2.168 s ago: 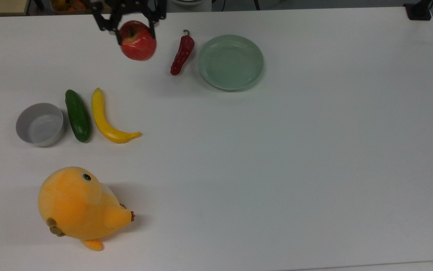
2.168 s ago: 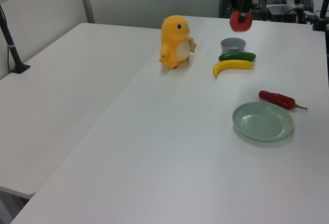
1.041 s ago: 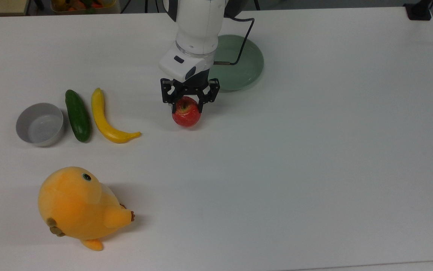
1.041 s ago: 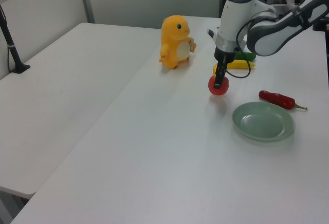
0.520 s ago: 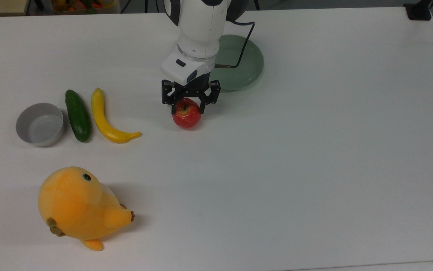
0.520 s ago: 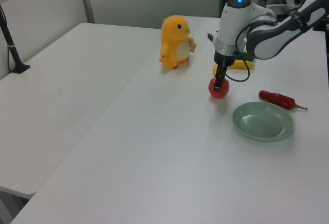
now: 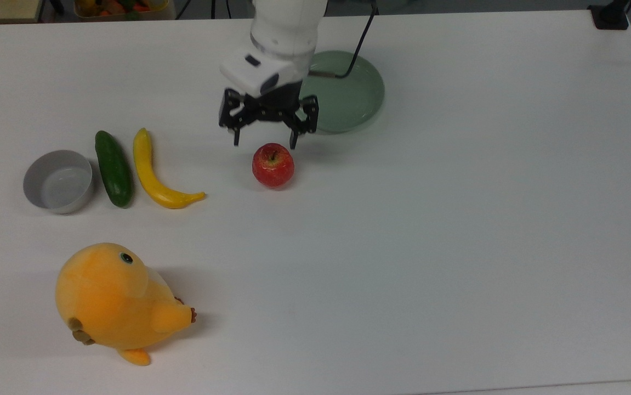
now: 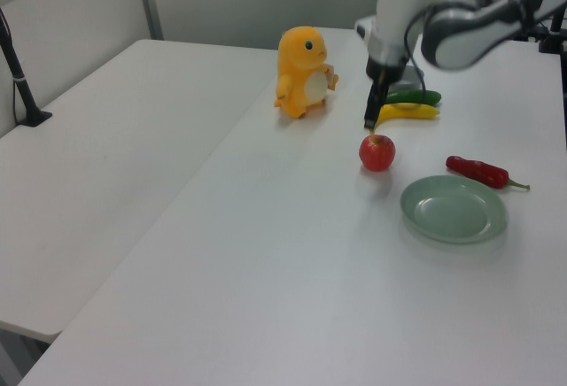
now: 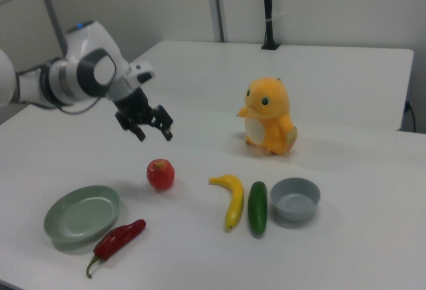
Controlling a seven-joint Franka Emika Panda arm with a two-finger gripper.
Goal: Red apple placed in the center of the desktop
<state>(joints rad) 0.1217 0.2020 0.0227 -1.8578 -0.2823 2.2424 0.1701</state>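
The red apple rests upright on the white desktop, stem up, somewhat left of the middle in the top view. My gripper hangs open in the air just above and behind the apple, fingers spread wider than the fruit and touching nothing. In the left view the gripper sits a little above the apple's stem.
A pale-green plate lies right behind the arm. A red chili lies by the plate. A yellow banana, a cucumber and a grey bowl sit at the top view's left, an orange plush toy lower left.
The gripper carried the apple from the far edge down to the table, let go of it, opened wide and rose away. The apple stays where it was set.
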